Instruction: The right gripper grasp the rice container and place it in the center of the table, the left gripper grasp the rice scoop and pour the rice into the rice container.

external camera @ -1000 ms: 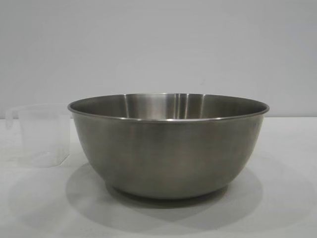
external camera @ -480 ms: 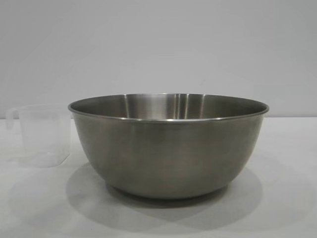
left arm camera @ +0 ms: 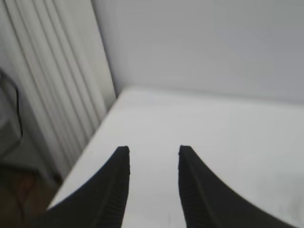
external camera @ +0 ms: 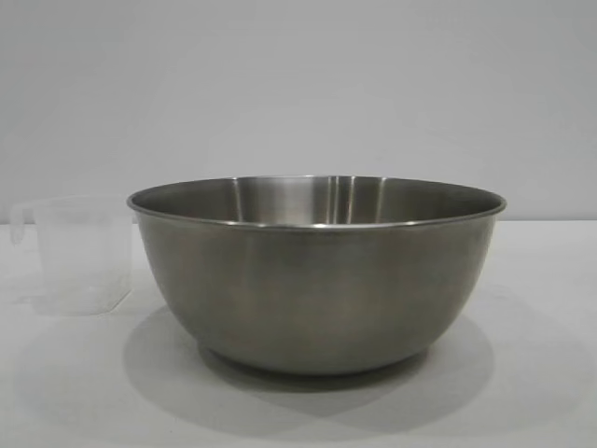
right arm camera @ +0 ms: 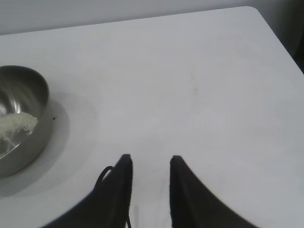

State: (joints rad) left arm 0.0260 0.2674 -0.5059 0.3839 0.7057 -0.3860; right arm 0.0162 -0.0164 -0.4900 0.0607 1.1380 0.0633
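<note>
The rice container [external camera: 317, 280], a big steel bowl, stands in the middle of the white table [external camera: 541, 373] in the exterior view. The rice scoop [external camera: 79, 254], a clear plastic cup, stands upright just to its left, apart from it, and looks empty. In the right wrist view the rice container [right arm camera: 19, 118] holds a small heap of white rice [right arm camera: 16, 124]. My right gripper [right arm camera: 149, 159] is open over bare table, well away from the bowl, holding nothing. My left gripper [left arm camera: 152, 151] is open above bare table near a table edge, also with nothing in it.
Behind the table is a plain light wall [external camera: 298, 84]. The left wrist view shows the table's edge [left arm camera: 90, 147] with a ribbed white panel [left arm camera: 52, 85] beyond it. A rounded table corner [right arm camera: 259, 12] shows in the right wrist view.
</note>
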